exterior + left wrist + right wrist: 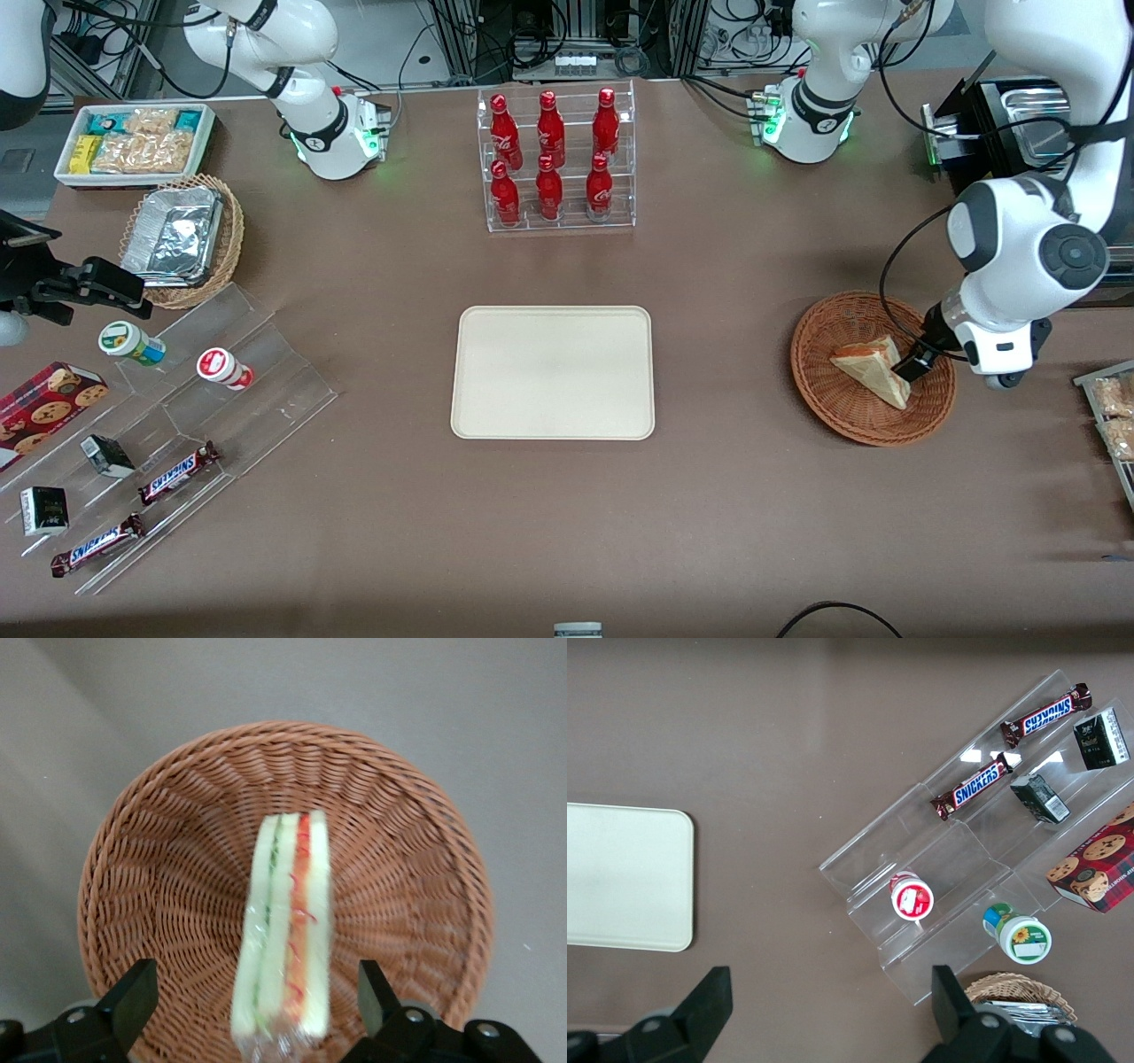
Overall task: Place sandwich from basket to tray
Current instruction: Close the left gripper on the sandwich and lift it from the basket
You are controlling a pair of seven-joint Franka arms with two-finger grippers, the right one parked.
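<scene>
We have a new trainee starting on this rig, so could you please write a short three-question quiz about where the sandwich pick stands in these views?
1. True or false: the sandwich already lies on the tray.
2. The gripper is: A) shut on the sandwich, B) open with a finger at each side of it, C) over the tray.
3. What holds the sandwich now?

Key:
1. False; the tray carries nothing.
2. B; the fingers stand apart from the bread.
3. The basket, toward the working arm's end of the table.
</scene>
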